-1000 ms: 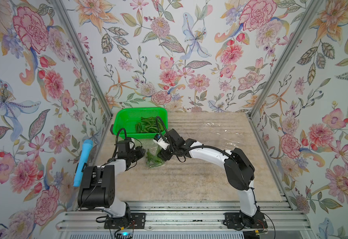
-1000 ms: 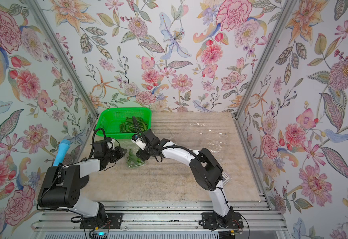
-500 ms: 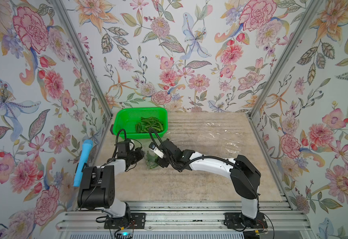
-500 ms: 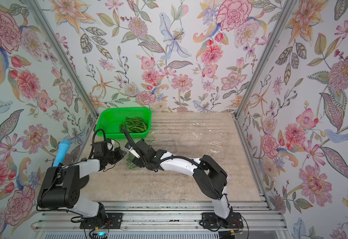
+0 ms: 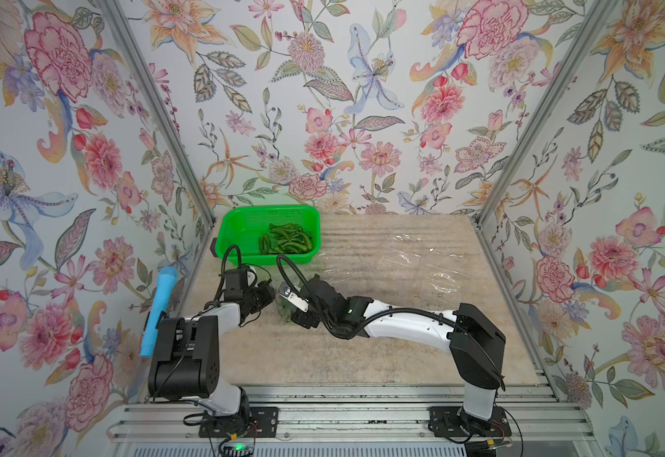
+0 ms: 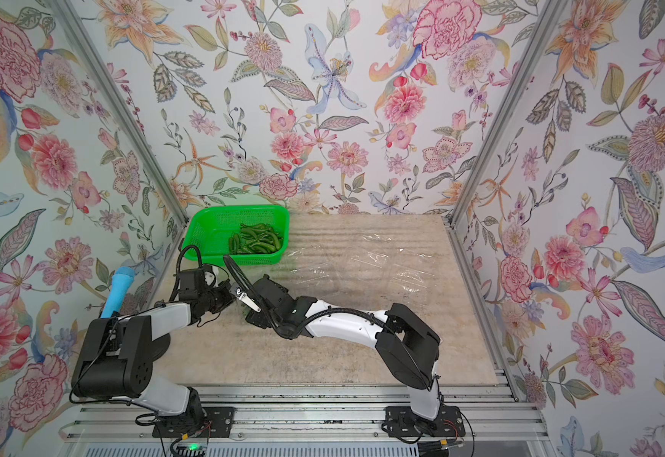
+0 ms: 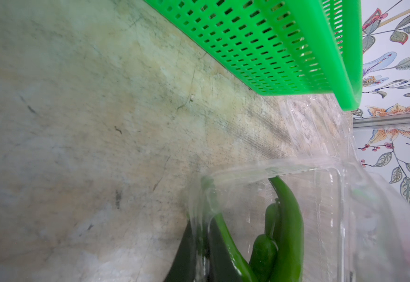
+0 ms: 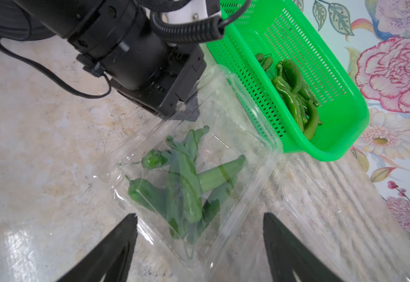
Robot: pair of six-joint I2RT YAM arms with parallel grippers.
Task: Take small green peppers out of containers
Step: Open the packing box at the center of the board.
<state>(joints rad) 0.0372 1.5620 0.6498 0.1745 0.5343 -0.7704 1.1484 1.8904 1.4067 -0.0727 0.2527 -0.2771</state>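
Note:
A clear plastic container (image 8: 243,156) lies on the table in front of the basket, and several small green peppers (image 8: 187,185) show through it. My left gripper (image 8: 187,109) is shut on the container's rim (image 7: 202,244), with peppers (image 7: 287,219) just beside its fingers. My right gripper (image 8: 199,216) stands open, a finger on each side of the container's near corner, touching nothing. In both top views the two grippers (image 5: 271,294) (image 5: 289,306) meet over this container (image 6: 244,310). More green peppers (image 5: 285,241) lie loose in the basket.
A bright green perforated basket (image 5: 244,221) (image 6: 204,221) stands at the back left, close behind the container. Clear containers with no peppers in them (image 5: 402,253) (image 5: 441,281) lie on the table's right half. A blue cylinder (image 5: 157,308) hangs on the left wall.
My right gripper has drawn back toward the table's front and spread its jaws wider. The left gripper has kept its hold on the container's rim.

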